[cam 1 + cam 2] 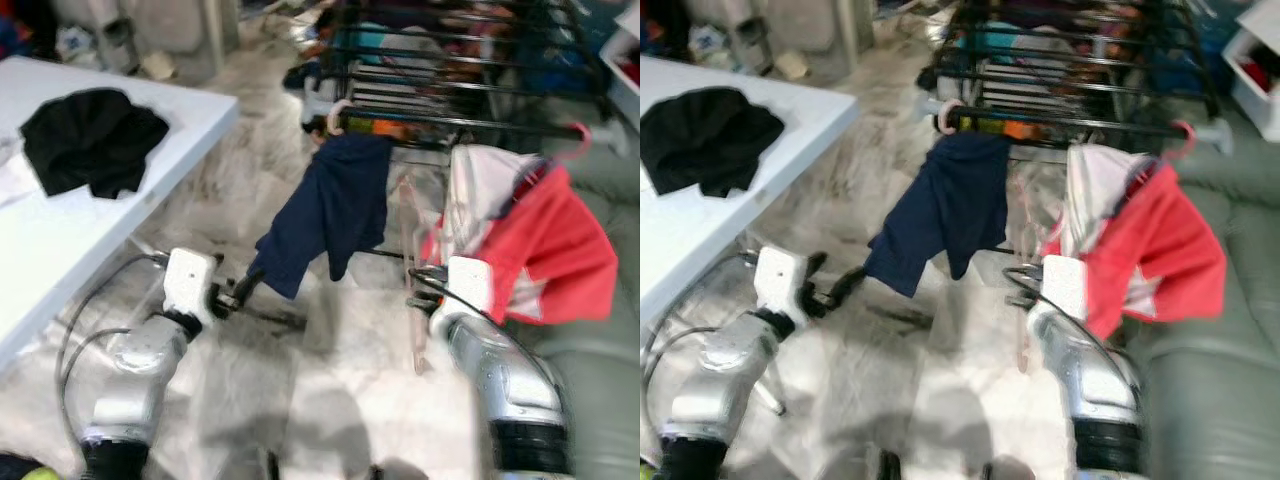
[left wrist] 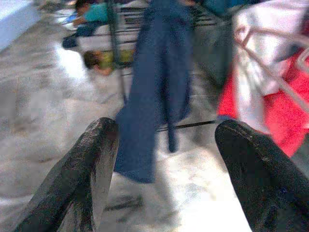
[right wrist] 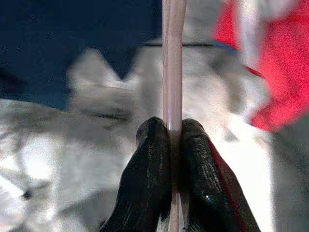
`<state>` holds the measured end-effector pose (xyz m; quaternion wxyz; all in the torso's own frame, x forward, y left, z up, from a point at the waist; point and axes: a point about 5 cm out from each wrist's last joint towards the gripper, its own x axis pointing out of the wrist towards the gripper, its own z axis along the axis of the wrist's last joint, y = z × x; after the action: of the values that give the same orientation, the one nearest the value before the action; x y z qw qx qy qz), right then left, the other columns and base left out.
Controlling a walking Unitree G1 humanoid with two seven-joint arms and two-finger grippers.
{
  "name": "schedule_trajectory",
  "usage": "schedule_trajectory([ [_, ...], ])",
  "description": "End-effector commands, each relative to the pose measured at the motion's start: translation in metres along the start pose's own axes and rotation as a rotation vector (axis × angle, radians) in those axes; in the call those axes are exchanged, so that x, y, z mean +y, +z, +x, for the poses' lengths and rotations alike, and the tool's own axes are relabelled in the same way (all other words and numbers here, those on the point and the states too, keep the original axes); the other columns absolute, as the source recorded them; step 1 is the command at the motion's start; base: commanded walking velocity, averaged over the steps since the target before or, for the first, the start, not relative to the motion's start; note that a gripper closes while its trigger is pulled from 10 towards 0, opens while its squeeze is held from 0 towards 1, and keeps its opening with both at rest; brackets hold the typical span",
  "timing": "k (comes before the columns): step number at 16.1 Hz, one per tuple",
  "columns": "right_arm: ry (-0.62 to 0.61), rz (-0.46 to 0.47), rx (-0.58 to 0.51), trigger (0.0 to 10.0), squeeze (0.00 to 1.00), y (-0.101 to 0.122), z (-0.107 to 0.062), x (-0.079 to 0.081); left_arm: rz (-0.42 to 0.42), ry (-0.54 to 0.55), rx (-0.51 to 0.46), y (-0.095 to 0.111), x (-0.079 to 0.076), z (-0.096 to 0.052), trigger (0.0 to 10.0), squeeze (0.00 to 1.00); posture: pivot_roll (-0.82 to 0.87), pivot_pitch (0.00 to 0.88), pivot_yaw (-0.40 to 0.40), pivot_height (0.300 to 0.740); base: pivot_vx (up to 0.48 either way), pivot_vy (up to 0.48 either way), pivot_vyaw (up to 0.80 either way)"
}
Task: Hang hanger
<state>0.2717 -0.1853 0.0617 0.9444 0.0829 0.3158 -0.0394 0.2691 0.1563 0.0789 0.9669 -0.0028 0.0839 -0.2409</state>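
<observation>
Pinching a thin pale hanger [image 3: 173, 58], the right claw [image 3: 175, 133] grips; left claw [image 2: 164, 145] gapes wide.

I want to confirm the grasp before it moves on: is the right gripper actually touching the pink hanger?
Touching. In the right wrist view, the right gripper has both black fingers pressed shut against the thin pink hanger, no gap showing.

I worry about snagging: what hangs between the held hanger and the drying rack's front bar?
The right gripper is shut on a pale pink hanger. On the front bar hang a navy garment and a red-and-white garment; the gap between them looks open.
</observation>
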Motion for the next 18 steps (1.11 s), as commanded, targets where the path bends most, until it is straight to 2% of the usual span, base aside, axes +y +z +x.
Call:
schedule_trajectory([
  [1, -0.015, 0.033, -0.001, 10.0, 0.0, 0.0, -0.001, -0.001, 0.018, 0.01, 0.007, 0.002, 0.003, -0.003, 10.0, 0.0, -0.05, 0.017, -0.023, 0.74, 0.0, 0.424, -0.8],
  [5, -0.03, 0.062, 0.029, 10.0, 0.0, -0.01, -0.004, -0.002, 0.028, 0.035, 0.017, -0.002, 0.004, -0.008, 10.0, 0.0, -0.05, 0.031, -0.027, 0.74, 0.0, 0.101, -0.73],
  [7, -0.021, 0.071, 0.008, 10.0, 0.0, -0.007, -0.004, -0.001, -0.007, -0.006, 0.007, -0.002, 0.0, -0.008, 10.0, 0.0, -0.05, 0.034, -0.028, 0.74, 0.0, 0.0, 0.0],
  [10, -0.018, 0.074, 0.008, 10.0, 0.0, -0.006, -0.004, -0.001, -0.01, 0.007, -0.005, -0.001, 0.001, -0.009, 10.0, 0.0, -0.05, 0.043, -0.033, 0.74, 0.0, 0.0, 0.0],
  [13, 0.01, 0.029, 0.013, 10.0, 0.0, -0.005, -0.003, 0.001, -0.013, 0.0, 0.0, -0.002, 0.0, -0.009, 10.0, 0.0, -0.06, 0.042, -0.032, 0.74, 0.0, 0.0, 0.0],
  [18, 0.077, -0.035, 0.013, 10.0, 0.0, -0.001, 0.001, 0.009, -0.01, -0.007, -0.007, 0.001, 0.001, -0.006, 10.0, 0.0, -0.06, 0.032, -0.03, 0.74, 0.37, 0.0, 0.0],
])
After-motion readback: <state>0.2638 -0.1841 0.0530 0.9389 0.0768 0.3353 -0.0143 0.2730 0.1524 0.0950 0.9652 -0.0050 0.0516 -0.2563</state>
